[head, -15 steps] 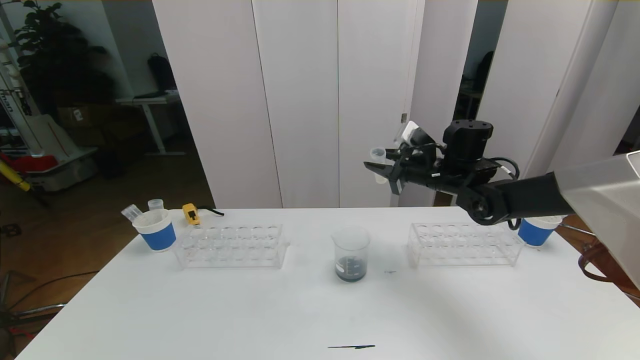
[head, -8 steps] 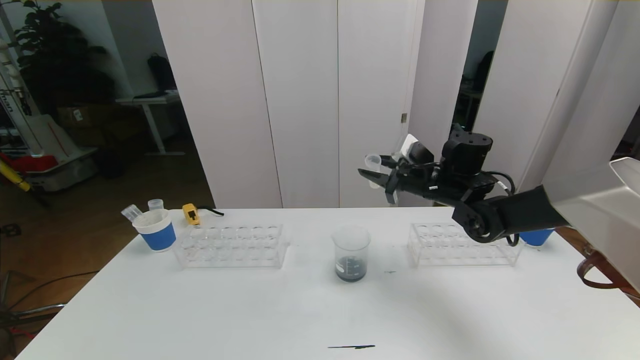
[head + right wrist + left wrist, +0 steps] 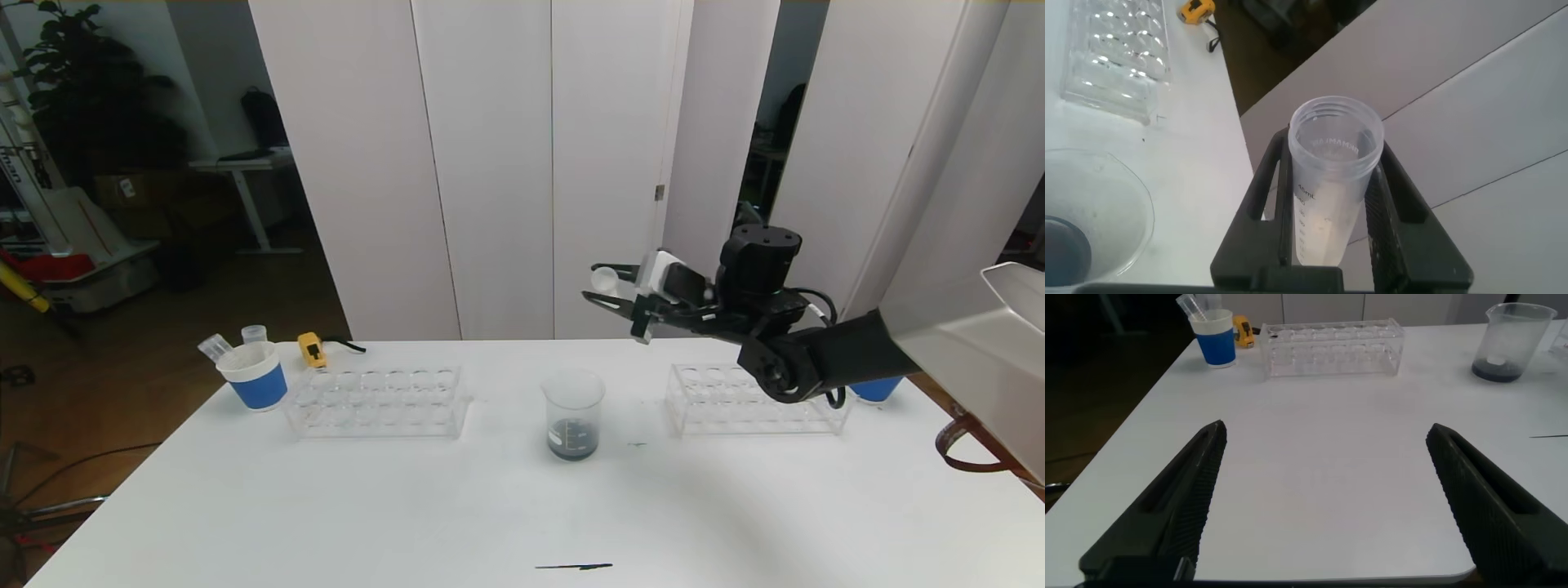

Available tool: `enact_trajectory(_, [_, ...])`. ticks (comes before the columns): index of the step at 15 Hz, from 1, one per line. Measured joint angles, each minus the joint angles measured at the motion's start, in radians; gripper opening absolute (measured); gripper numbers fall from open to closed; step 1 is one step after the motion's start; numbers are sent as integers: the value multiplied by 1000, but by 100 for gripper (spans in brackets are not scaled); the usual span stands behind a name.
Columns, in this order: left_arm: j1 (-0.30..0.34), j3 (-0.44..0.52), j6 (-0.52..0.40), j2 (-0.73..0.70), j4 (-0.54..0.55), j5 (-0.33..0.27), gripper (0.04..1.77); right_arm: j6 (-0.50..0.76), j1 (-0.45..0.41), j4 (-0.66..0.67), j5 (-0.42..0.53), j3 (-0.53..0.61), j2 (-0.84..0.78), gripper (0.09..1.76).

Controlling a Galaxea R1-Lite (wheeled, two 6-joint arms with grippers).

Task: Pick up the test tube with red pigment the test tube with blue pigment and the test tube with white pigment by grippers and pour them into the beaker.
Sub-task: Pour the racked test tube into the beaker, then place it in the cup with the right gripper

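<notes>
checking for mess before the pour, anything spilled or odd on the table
Small dark marks on the table: a smudge right of the beaker and a thin dark streak near the front edge. The right gripper holds the test tube with white pigment above.

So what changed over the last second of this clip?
The right claw, shut on the test tube with white pigment, dropped lower and slid slightly toward the robot's left, nearer above the beaker, while tipping the tube over from near upright toward horizontal. Nothing was let go. The beaker, both racks and the left blue cup stayed put; the left claw hangs open over the table.
</notes>
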Motion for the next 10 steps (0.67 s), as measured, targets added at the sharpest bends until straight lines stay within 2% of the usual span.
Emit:
enact_trajectory(7, [0,0,0,0,0,0,175,-228,2,21,148,-35,32,58])
enact_trajectory(10, [0,0,0,0,0,0,175,-297,-6,19,167,-39,38,58])
